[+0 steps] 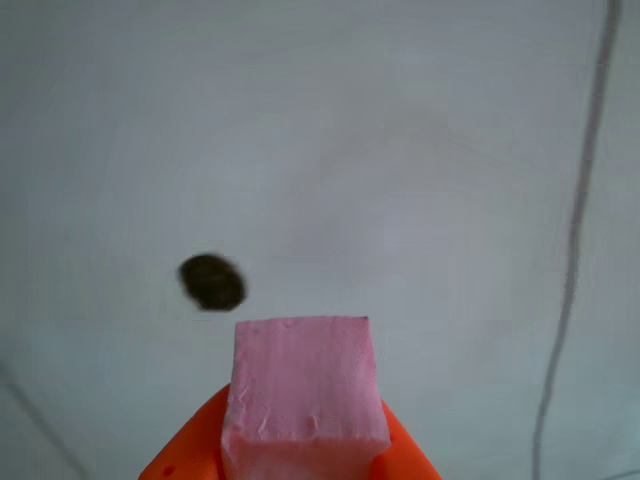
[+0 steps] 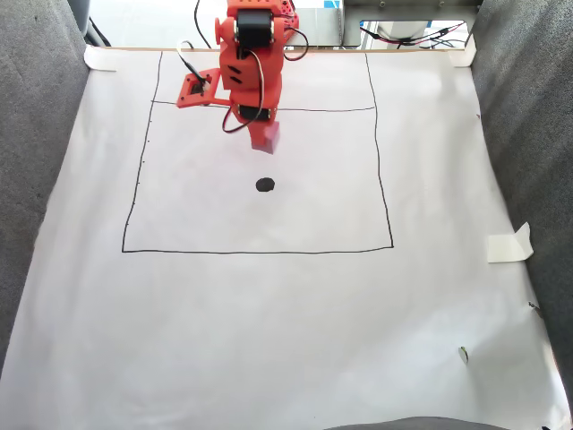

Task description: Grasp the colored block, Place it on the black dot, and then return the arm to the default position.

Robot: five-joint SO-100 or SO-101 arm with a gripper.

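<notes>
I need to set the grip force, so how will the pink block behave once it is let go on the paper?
The pink block looks matte and foam-like, so it is probably light and slightly squashy; gentle force from the gripper should hold it. Its rough faces seem unlikely to slip. Being a flat-faced cube, it should sit still on the black dot rather than roll.

We see the pink block (image 1: 305, 395) at bottom centre, held between the two orange fingers (image 1: 190, 450) of the end effector (image 1: 300, 455), one on each side. The black dot (image 1: 211, 282) lies on white paper (image 1: 400, 150) up-left of the block, apart from it. A thin dark line (image 1: 575, 240) runs down the right.
</notes>
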